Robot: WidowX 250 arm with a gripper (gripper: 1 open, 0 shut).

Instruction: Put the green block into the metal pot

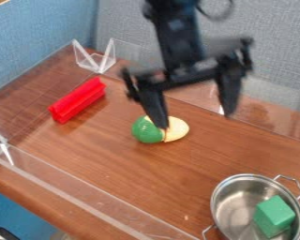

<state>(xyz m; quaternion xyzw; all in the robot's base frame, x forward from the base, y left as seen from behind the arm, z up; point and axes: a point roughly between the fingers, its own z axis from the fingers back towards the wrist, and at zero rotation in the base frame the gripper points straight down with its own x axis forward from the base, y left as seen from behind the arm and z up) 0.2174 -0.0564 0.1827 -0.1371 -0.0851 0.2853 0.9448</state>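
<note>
The green block [274, 216] sits inside the metal pot [247, 201], toward the right side of its interior; the pot stands at the near right of the wooden table [127, 172], partly cut off by the edge of the view, with a small wire loop handle showing at its far right and another at its left; the gripper [197, 103] hangs over the table, well apart from the pot and farther back, its two dark fingers spread wide apart, pointing down, with nothing held between them; the arm above it is blurred, and its upper part runs out of view.

A green and pale yellow object [160, 129] lies beyond the pot, near the middle of the table, its green end to the left and its yellow end to the right; the long red block [78, 100] lies farther left, slanting, its far end toward the right; a clear angular stand [95, 58] is at the far left, beyond the red block; a grey wall [272, 56] rises behind the table, and a blue panel [34, 42] is at the far left.
</note>
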